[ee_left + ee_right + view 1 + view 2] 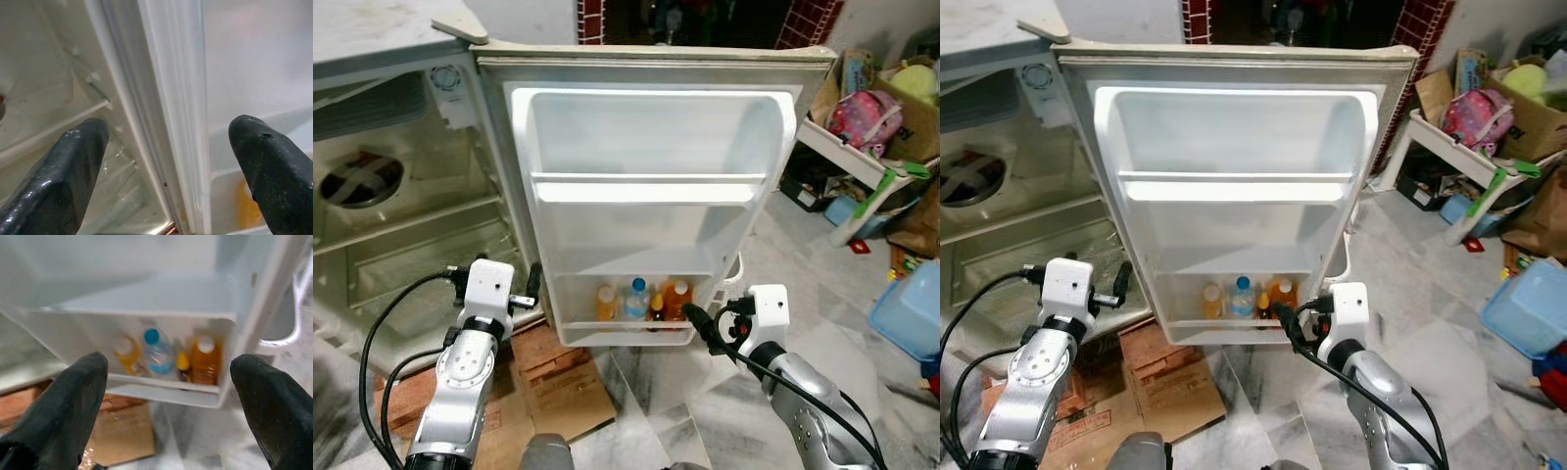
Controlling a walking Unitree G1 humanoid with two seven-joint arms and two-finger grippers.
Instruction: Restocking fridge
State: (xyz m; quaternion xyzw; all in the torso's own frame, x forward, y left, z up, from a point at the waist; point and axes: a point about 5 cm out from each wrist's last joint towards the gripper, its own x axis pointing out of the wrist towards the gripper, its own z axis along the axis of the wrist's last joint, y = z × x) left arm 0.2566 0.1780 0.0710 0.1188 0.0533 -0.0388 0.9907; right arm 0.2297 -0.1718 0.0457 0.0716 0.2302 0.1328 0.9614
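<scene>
The fridge door stands wide open before me, its upper shelves bare. Its bottom door shelf holds an orange bottle, a clear blue-capped bottle, a small dark yellow-capped bottle and another orange bottle; the same bottles show in the right wrist view. My right gripper is open, just right of that shelf, holding nothing. My left gripper is open at the door's hinge edge, beside the fridge interior.
Flattened cardboard and a reddish board lie on the marble floor below the door. At the right are a white rack with bags and boxes, and a blue plastic bin.
</scene>
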